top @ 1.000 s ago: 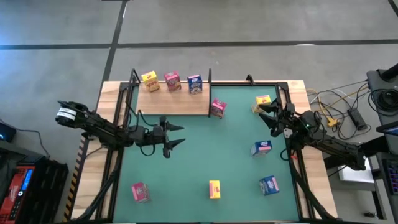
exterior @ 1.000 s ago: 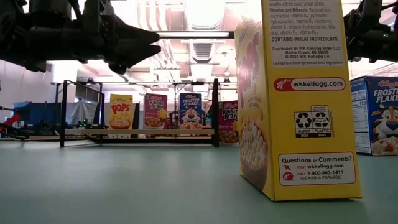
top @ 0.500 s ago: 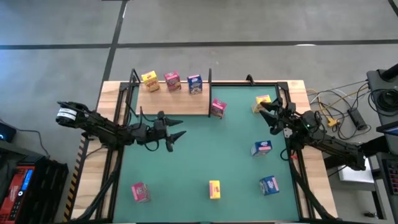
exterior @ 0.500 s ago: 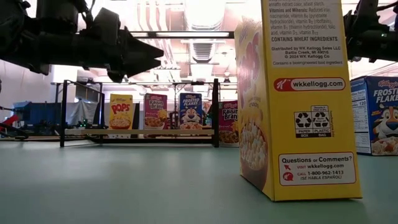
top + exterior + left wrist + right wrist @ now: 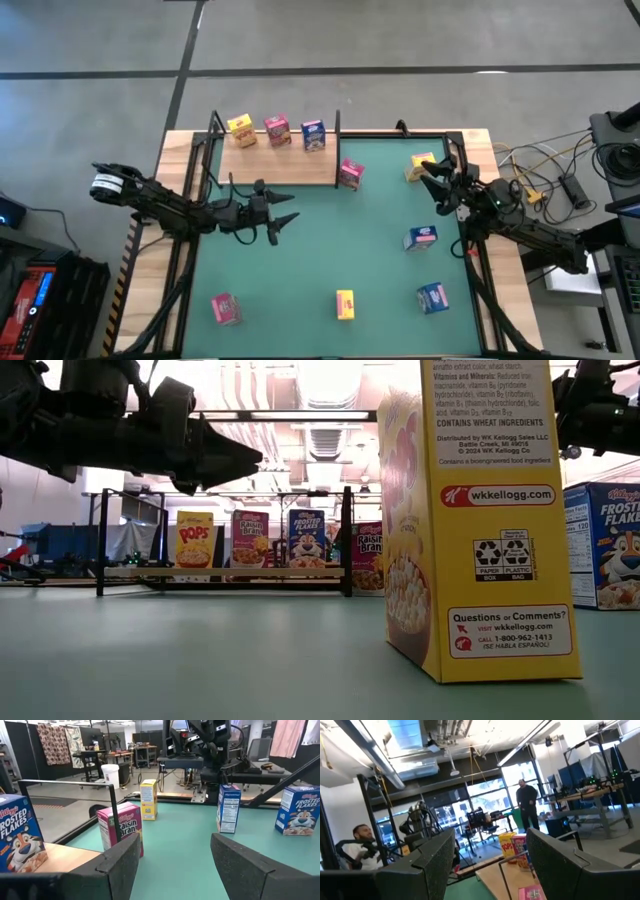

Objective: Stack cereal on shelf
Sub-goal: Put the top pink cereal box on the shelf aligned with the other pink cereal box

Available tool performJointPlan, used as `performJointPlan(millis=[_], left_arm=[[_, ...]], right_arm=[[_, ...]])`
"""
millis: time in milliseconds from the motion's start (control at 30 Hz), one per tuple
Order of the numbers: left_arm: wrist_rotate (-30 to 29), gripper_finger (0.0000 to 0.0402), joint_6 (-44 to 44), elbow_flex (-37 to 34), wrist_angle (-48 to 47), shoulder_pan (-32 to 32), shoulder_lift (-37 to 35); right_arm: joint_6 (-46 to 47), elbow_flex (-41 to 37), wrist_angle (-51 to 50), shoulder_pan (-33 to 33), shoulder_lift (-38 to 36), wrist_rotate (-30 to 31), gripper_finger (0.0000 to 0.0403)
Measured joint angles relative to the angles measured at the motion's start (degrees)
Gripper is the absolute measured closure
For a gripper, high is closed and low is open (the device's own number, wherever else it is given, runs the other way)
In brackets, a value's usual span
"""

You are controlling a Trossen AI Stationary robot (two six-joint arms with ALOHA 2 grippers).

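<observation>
Shelf (image 5: 275, 165): pale board at the far left of the green surface (image 5: 330, 250), black uprights at its corners. 3 cereal boxes stand on it in a row: yellow (image 5: 241, 130), pink (image 5: 278, 130), blue (image 5: 314, 134).

A 4th box, the pink raisin bran box (image 5: 350, 174), stands on the mat just beside the shelf's right end, not on the board. Loose boxes on the mat: yellow (image 5: 422, 165) at far right, blue (image 5: 421, 238) at mid right, blue (image 5: 433, 297) at near right, yellow (image 5: 345, 303) at near centre, pink (image 5: 225, 308) at near left.

Left gripper (image 5: 283, 210): hovers over the mat just in front of the shelf, fingers apart, nothing between them. Its wrist view looks straight past the raisin bran box toward the far boxes.

Right gripper (image 5: 428, 177): fingers apart and empty, raised beside the far-right yellow box.

Judgement: step in hand is the reach for the next box; 3 of 9 are shelved. The left arm is best placed for the raisin bran box. Next move calls for lowering, straddling the box's narrow sides, and closing without tipping it against the shelf upright.
</observation>
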Motion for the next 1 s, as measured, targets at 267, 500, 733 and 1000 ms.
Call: performJointPlan(millis=[267, 500, 733, 1000], left_arm=[[0.0, 0.0174, -0.3, 0.0, 0.0, 0.0, 0.0], [0.1, 0.0174, -0.3, 0.0, -1.0, 0.0, 0.0], [0.0, 0.0174, -0.3, 0.0, -0.9, 0.1, 0.0], [0.0, 0.0174, -0.9, 0.0, -2.0, 0.2, 0.0]], right_arm=[[2.2, 0.0, 0.0, 0.0, 0.0, 2.0, 0.0168], [3.6, 0.0, -2.5, 0.0, 3.9, 5.9, 0.0167], [2.8, 3.7, -5.5, 0.0, 10.3, 6.1, 0.0168], [-2.5, 18.2, -28.6, 0.0, 19.5, 11.5, 0.0168]])
